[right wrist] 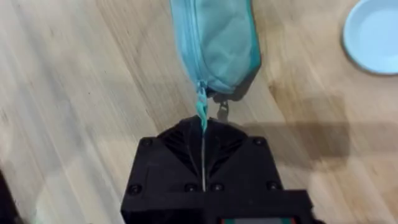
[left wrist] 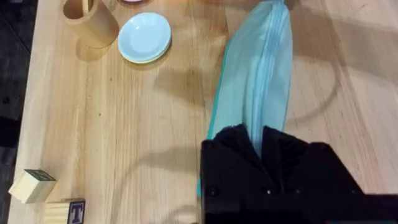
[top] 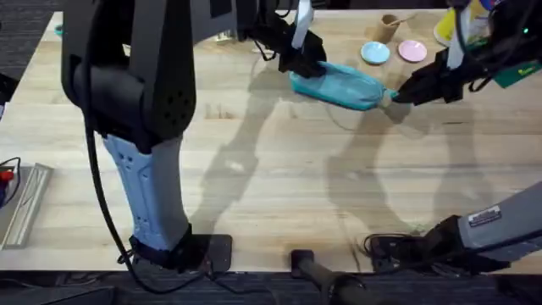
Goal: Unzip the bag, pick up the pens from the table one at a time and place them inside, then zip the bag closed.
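A light wooden table with pale plank grain fills the scene, its far edge meeting a dark floor.

The bag, a teal pouch, lies on the table's far right part, its length running from far left to near right. In the left wrist view the bag shows its long zipper running down the middle, closed along the stretch that can be seen. In the right wrist view the bag ends in a thin teal tab joined to the small zipper pull, its shadow just beside it.

The left gripper sits at the bag's left end, its black fingers closed on the fabric there; the wrist view shows that gripper pinching the bag's end between the fingers. The right gripper is at the bag's right end. Its wrist view shows the gripper with jaws pressed together on the teal tab, the pull between them and the bag.

Beyond the bag, toward the far right, stand a light-blue dish, a pink dish just right of it, and a wooden cup behind them. The left wrist view shows the blue dish, the cup, and two wooden blocks, one with a letter T, well apart from the bag.
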